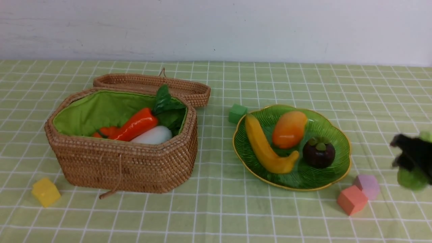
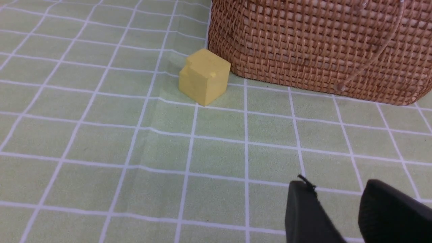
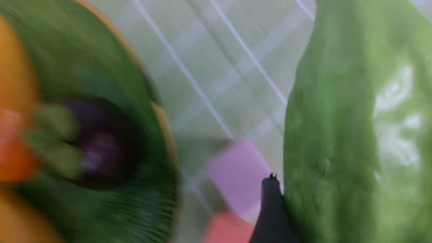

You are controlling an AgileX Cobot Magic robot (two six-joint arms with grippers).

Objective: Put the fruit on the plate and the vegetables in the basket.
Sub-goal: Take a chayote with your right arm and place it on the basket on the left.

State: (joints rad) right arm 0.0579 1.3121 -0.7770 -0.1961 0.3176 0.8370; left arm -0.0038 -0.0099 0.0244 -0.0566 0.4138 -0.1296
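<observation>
The wicker basket stands open at the left with the red-orange carrot, white radish and a bit of orange pumpkin inside. The green plate carries the banana, mango and mangosteen. At the far right edge my right gripper is blurred and shut on the light green gourd. One black finger presses against the gourd; the other is hidden. My left gripper is open over bare cloth near the basket.
Small cubes lie about: yellow by the basket's front left corner, green behind the plate, lilac and salmon just right of the plate below the right gripper. The basket lid lies open behind it.
</observation>
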